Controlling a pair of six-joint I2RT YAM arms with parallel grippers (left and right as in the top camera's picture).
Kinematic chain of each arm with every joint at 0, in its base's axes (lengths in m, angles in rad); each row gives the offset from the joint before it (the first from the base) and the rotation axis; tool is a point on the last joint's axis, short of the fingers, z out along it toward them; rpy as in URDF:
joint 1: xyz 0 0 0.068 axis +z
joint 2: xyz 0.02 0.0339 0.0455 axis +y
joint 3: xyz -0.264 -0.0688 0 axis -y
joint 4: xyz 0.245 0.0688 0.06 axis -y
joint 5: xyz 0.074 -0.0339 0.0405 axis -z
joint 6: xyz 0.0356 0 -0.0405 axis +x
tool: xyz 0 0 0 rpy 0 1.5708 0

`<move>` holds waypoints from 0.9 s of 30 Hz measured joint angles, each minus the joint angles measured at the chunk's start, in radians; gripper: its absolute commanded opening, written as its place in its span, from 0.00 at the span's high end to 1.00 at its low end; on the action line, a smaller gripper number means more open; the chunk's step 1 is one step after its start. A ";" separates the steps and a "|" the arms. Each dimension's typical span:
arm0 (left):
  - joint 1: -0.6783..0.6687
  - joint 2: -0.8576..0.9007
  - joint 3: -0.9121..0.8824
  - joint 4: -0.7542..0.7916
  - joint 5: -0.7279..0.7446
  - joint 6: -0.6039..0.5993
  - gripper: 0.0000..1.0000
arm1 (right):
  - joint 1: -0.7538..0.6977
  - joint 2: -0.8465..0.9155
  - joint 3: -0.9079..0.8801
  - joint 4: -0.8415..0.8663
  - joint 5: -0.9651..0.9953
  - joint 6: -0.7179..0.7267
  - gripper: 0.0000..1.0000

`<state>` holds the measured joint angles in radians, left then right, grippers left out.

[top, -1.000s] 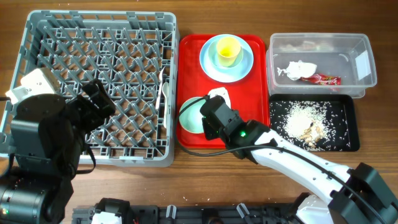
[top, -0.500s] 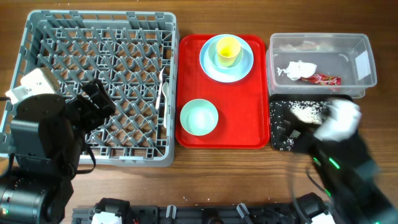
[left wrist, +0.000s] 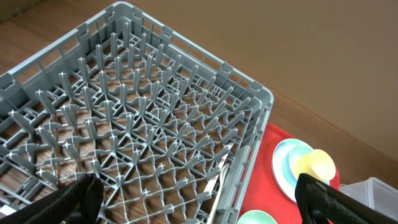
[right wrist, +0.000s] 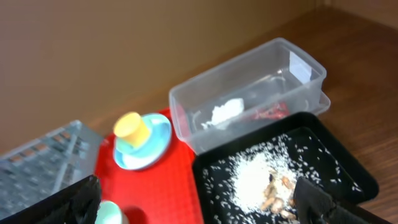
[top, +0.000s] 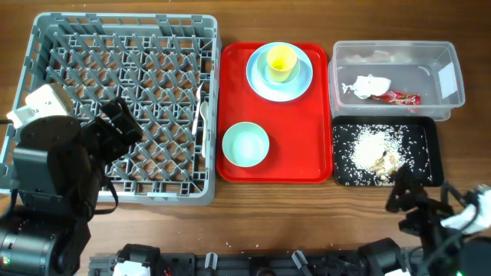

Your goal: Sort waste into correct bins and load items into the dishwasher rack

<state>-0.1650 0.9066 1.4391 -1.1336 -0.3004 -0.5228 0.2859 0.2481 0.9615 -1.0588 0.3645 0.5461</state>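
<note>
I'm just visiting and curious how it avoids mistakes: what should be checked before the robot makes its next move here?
1. Napkin and wrapper in the clear tub: ok.
2. Rice scraps in the black tray: ok.
3. Bowl in the rack: not ok, it sits on the red tray.
4. Plate and cup in the rack: not ok, cup on plate, on the red tray.
5. Left hand and right hand open, empty: ok.

1. The left arm sits folded at the lower left of the overhead frame, with the left claw pointing up and right.
2. Its fingers are spread wide and hold nothing.
3. The right arm is tucked into the lower right corner. The right claw gapes and is empty.
</note>
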 measured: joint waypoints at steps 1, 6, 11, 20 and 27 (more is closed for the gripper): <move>0.000 0.000 0.000 0.000 0.000 0.000 0.00 | 0.000 0.000 0.024 0.000 0.000 0.003 0.00; 0.000 0.000 0.000 0.000 0.000 0.000 0.00 | 0.000 0.000 0.045 -0.029 0.000 -0.025 0.00; 0.000 0.000 0.000 0.000 0.000 0.000 0.00 | 0.000 0.000 0.045 -0.049 -0.005 -0.023 0.00; 0.000 0.000 0.000 0.000 0.000 0.000 0.00 | 0.000 0.000 0.045 -0.053 -0.009 0.004 0.00; 0.000 0.000 0.000 0.000 0.000 0.000 0.00 | 0.000 0.000 0.045 -0.053 -0.008 0.004 0.00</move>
<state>-0.1650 0.9066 1.4391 -1.1336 -0.3004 -0.5228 0.2859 0.2481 1.0069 -1.1114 0.3561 0.5499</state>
